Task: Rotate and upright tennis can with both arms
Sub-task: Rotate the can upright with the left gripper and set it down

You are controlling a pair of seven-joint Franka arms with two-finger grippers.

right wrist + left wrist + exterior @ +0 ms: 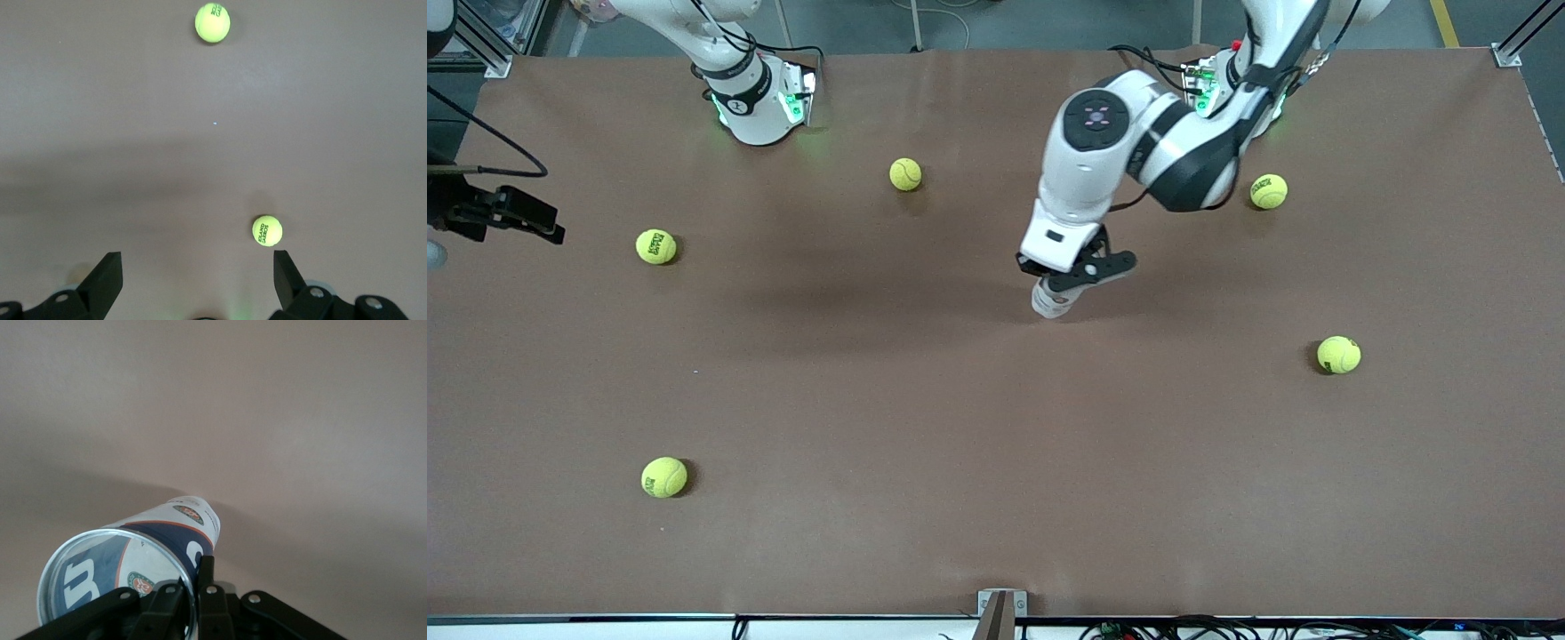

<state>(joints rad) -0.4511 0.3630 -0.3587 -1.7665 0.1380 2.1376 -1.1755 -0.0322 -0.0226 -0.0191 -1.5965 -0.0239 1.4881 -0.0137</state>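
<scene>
The tennis can (153, 550) is a clear cylinder with a white and navy label and a white W. It is tilted, with its metal-rimmed open end up at my left gripper (190, 587) and its other end down toward the brown table. One finger is inside the rim and one outside, shut on the can's wall. In the front view the left gripper (1085, 269) is over the table's middle, and the can's lower end (1052, 302) shows just under it. My right gripper (195, 259) is open and empty, high over the table near its own base.
Several yellow-green tennis balls lie scattered on the table (960, 444): one near the right arm's base (905, 174), one near the left arm's base (1268, 191), others at both ends (1338, 355) (656, 246) (663, 477). My black cabled right gripper juts in at the right arm's end.
</scene>
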